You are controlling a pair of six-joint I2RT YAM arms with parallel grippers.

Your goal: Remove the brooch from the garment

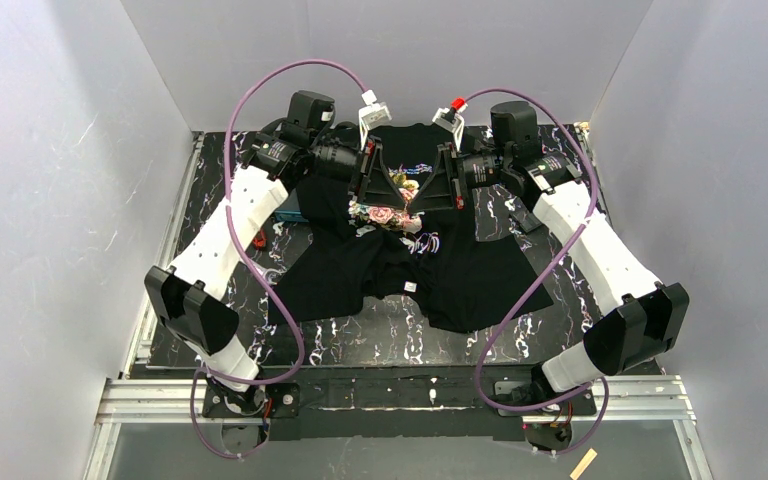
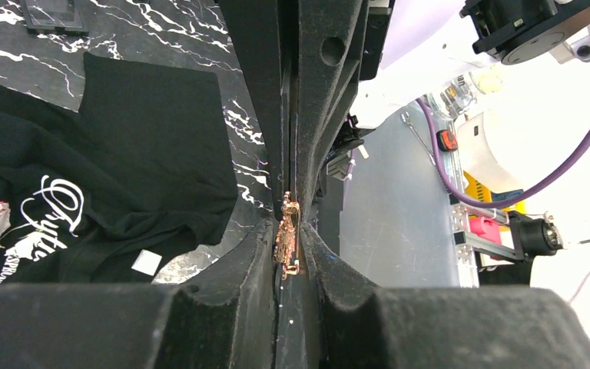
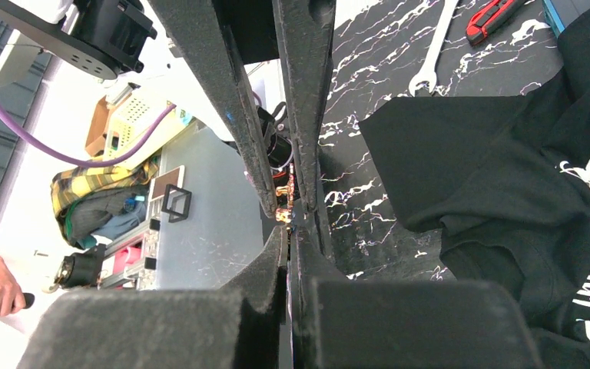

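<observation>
From above, the left fingers (image 1: 368, 175) and the right fingers (image 1: 448, 180) meet tip to tip over the far middle of the desk (image 1: 380, 335), just above the rose print of the black shirt (image 1: 460, 280). The shirt lies spread and a little rumpled beneath them. What sits between the tips is too small to make out here.

In the left wrist view, the left fingers are pressed almost together on a small gold brooch (image 2: 288, 238), which stands on edge in the slit between them. The right fingers come in from the far side and pinch the same piece. No cloth shows around the brooch. The shirt lies lower down to the left, flat on the desk.

In the right wrist view, the right fingers are also drawn narrow, with a coppery bit of the brooch showing at their tips. The shirt lies off to the right, and a wrench (image 3: 430, 54) rests on the desk beyond it.

By the look of it, the brooch is already off the shirt, though a caught thread cannot be ruled out. What seems left is to carry it clear and put it down.
</observation>
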